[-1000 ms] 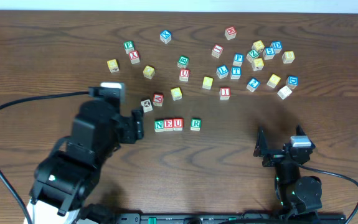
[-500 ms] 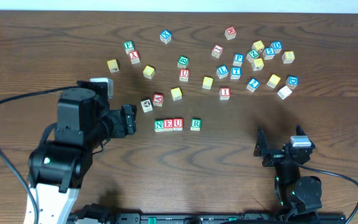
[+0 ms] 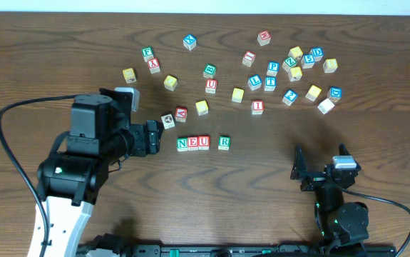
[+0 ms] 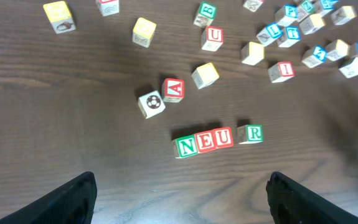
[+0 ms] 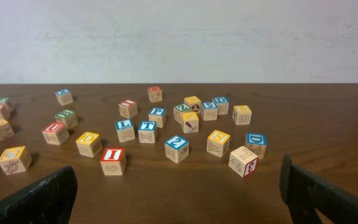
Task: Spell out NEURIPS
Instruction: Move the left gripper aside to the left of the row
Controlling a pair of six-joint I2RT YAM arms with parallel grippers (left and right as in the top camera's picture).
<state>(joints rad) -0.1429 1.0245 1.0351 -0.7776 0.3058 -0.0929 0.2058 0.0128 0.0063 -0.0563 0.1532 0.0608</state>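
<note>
The green N (image 3: 182,143), red E (image 3: 193,143) and red U (image 3: 204,142) sit touching in a row on the desk (image 3: 262,185), with the green R (image 3: 224,141) just beside them across a small gap. That makes four of seven letters. The red I (image 3: 257,106), blue P (image 3: 273,68) and one more wait among the loose cubes (image 3: 313,92). My left hand (image 3: 156,137) hovers just left of the green N, wide and empty. My right hand (image 5: 175,180) is wide and empty too.

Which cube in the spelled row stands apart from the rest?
The green R cube: a gap separates it from red U, whereas N, E and U touch.
</note>
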